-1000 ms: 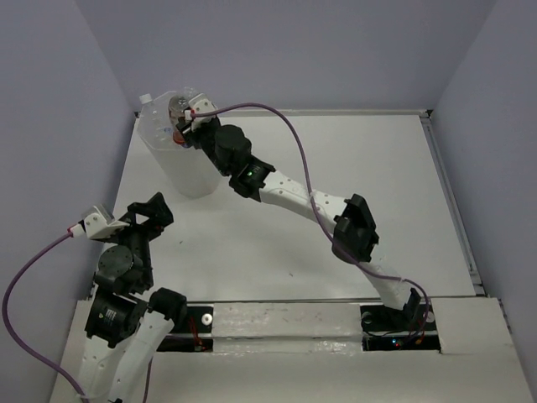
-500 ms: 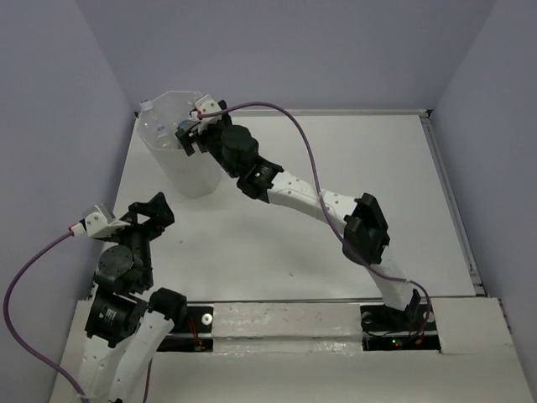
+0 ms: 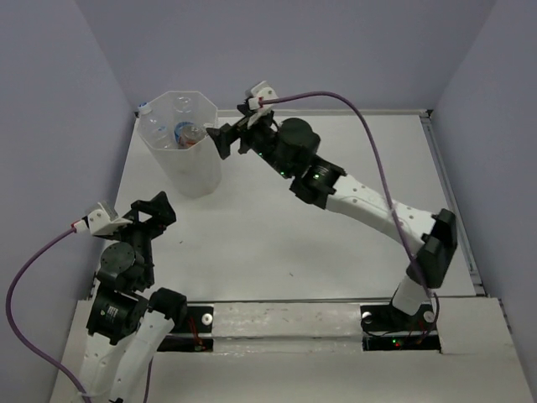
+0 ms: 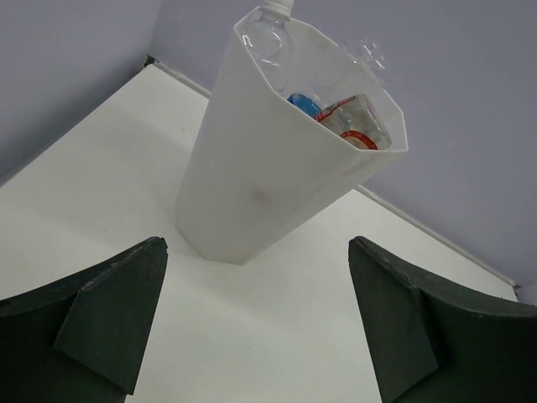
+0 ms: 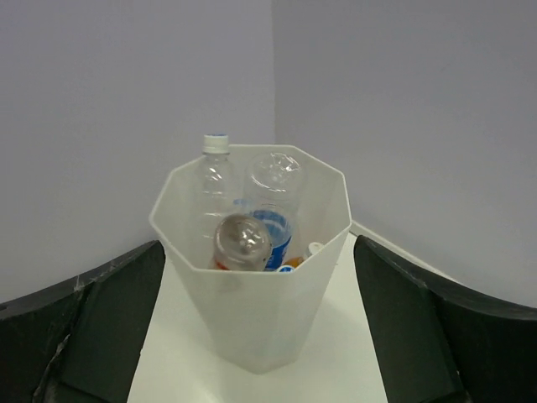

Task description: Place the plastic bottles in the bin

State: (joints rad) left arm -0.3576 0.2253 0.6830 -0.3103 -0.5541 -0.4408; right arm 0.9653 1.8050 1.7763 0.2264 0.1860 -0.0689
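The white faceted bin (image 3: 186, 168) stands upright at the table's far left corner, also seen in the left wrist view (image 4: 252, 168) and the right wrist view (image 5: 260, 327). Several plastic bottles (image 3: 186, 133) lie inside it: a clear white-capped one (image 5: 215, 172) poking above the rim, a blue-labelled one (image 5: 277, 228), and one bottom-up with a reddish label (image 5: 242, 239). My right gripper (image 3: 220, 138) hovers open just right of the bin's rim, facing it (image 5: 258, 243), with nothing between its fingers. My left gripper (image 3: 155, 210) stands open and empty near the bin's base (image 4: 257, 243).
Purple-grey walls close off the table on the left, back and right. The right arm's purple cable (image 3: 336, 96) arcs over the table's back. The bin sits close to the corner of the walls (image 5: 273, 84).
My right gripper opened over the bin, dropped the reddish-labelled bottle into it, and pulled back to the right of the rim. The left arm stayed still.
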